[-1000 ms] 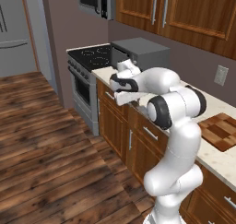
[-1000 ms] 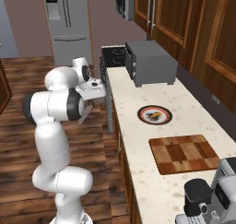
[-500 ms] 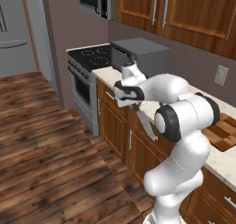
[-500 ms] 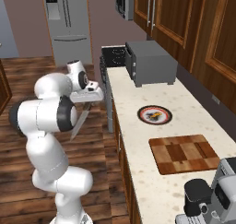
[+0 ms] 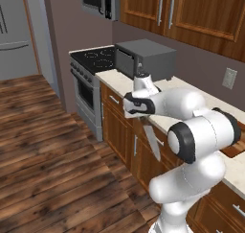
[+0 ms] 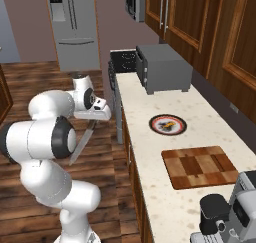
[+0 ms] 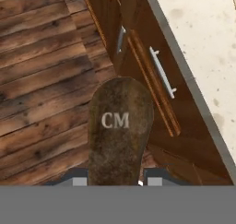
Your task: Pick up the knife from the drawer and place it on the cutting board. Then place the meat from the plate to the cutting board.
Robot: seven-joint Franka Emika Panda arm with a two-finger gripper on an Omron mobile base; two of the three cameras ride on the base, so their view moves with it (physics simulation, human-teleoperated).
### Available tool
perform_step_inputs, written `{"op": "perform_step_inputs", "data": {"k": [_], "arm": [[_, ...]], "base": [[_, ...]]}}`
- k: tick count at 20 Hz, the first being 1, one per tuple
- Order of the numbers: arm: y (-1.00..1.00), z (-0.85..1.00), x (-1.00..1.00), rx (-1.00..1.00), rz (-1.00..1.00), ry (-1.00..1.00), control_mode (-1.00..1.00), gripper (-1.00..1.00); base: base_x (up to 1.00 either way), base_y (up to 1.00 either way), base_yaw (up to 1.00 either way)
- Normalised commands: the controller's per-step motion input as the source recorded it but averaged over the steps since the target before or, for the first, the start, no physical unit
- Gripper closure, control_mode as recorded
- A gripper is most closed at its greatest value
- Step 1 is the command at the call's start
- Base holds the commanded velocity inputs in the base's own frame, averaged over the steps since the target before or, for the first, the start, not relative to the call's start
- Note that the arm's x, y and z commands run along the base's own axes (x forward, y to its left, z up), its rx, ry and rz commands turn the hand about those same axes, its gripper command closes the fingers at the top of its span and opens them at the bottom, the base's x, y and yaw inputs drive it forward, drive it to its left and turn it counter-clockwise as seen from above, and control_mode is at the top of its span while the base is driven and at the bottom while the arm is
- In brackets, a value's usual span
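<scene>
My gripper (image 5: 142, 113) is shut on the knife (image 5: 152, 142), held in front of the counter cabinets above the floor. The grey blade hangs down and slightly outward, and in the right base view the knife (image 6: 82, 143) slants down-left from the gripper (image 6: 99, 114). The hand view has the dark handle butt marked "CM" (image 7: 120, 126) between the fingertips. The drawer (image 7: 153, 87) below it is shut, its silver bar handle (image 7: 162, 73) showing. The checkered cutting board (image 6: 200, 166) lies on the counter. Beyond it, the plate (image 6: 167, 124) carries the small orange-and-dark meat (image 6: 171, 121).
A grey toaster oven (image 6: 162, 69) stands at the counter's far end beside the stove (image 5: 93, 62). The fridge (image 6: 72, 27) is beyond. A coffee machine (image 6: 230, 212) sits at the near end of the counter (image 6: 150, 187). Wooden floor (image 5: 48, 145) lies open to the left.
The arm has swung round with the knife, its elbow moving back. The hand has dropped a little and the blade now hangs down in plain sight.
</scene>
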Motion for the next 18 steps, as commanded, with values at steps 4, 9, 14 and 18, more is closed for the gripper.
{"op": "perform_step_inputs", "data": {"k": [4, 9, 14, 18], "arm": [[0.00, -0.02, 0.01, 0.01, 0.00, -0.18, -1.00, 1.00], [0.00, 0.00, 0.14, 0.00, 0.00, -0.26, -1.00, 1.00], [0.00, 0.00, 0.13, 0.00, -0.01, -0.29, -1.00, 1.00], [0.00, 0.00, 0.64, 0.00, -0.07, -0.16, -1.00, 1.00]], "base": [[0.00, 0.00, 0.00], [0.00, 0.00, 0.00], [0.00, 0.00, 0.00], [0.00, 0.00, 0.00]]}}
